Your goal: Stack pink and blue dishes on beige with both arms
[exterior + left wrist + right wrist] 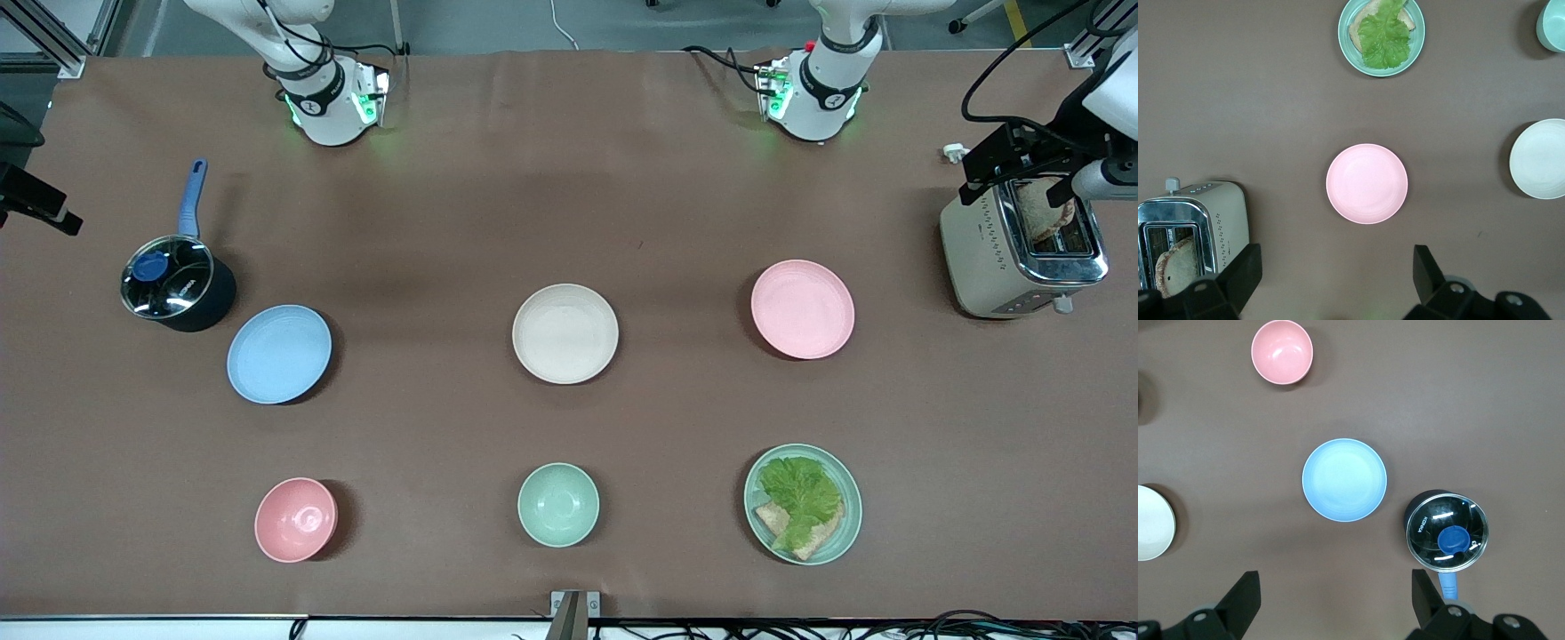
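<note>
The left end effector hangs high above the bench, and its wrist camera looks straight down. Its two black fingers stand wide apart, with nothing between them. The right end effector is in the same pose, also high above the bench. Its fingers are spread wide too and hold nothing. Both arms wait, raised near their bases.
</note>
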### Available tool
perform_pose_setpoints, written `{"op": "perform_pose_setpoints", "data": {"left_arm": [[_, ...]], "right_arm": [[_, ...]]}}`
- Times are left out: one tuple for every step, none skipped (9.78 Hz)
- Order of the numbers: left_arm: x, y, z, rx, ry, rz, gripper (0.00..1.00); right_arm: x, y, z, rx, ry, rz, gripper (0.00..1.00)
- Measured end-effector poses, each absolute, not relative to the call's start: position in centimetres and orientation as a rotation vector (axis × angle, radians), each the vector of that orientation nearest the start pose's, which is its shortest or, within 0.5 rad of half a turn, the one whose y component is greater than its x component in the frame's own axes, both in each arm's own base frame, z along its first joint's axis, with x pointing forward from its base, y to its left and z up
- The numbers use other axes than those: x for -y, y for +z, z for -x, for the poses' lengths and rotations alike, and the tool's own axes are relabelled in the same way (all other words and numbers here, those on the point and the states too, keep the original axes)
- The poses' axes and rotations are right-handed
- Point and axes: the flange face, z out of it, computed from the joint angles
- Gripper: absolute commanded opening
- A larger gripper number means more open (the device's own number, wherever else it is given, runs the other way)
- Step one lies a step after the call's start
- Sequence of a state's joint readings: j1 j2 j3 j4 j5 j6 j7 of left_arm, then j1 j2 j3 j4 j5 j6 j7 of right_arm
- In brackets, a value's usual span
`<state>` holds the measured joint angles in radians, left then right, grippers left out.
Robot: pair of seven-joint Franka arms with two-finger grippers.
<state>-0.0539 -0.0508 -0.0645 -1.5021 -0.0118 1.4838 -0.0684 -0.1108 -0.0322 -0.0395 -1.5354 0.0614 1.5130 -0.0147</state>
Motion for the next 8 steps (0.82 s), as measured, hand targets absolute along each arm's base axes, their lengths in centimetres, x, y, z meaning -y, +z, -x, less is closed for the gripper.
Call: {"op": "perform_pose_setpoints", "data": {"left_arm": [[6.5, 67.6, -52.5, -0.081, -0.05, 3.152, 1.0], [6.5, 67.6, -52.5, -0.081, -0.05, 3.152, 1.0], [6.5, 67.6, -52.6, -0.08, -0.054, 3.152, 1.0], [6.4, 67.5, -52.7, -0.078, -0.055, 3.152, 1.0], [6.2, 67.0, -53.0, -0.071, -0.042, 3.152, 0.99], [5.7, 66.5, -53.3, -0.055, -0.029, 3.153, 0.91], [4.4, 65.9, -53.7, -0.008, -0.018, 3.173, 0.93], [2.5, 64.9, -54.2, 0.044, -0.004, 3.198, 0.93]], "right_arm": [[7.5, 65.4, -53.3, -0.202, -0.019, 3.077, 1.0], [7.6, 65.4, -53.3, -0.2, -0.015, 3.089, 1.0], [7.7, 65.4, -53.3, -0.2, -0.013, 3.1, 1.0], [7.7, 65.4, -53.3, -0.2, -0.012, 3.104, 1.0], [7.7, 65.4, -53.3, -0.198, -0.012, 3.105, 1.0], [7.7, 65.1, -53.4, -0.196, -0.002, 3.105, 1.0], [7.8, 64.2, -53.9, -0.185, 0.026, 3.105, 1.0], [8.4, 62.3, -54.8, -0.188, 0.071, 3.102, 1.0]]}}
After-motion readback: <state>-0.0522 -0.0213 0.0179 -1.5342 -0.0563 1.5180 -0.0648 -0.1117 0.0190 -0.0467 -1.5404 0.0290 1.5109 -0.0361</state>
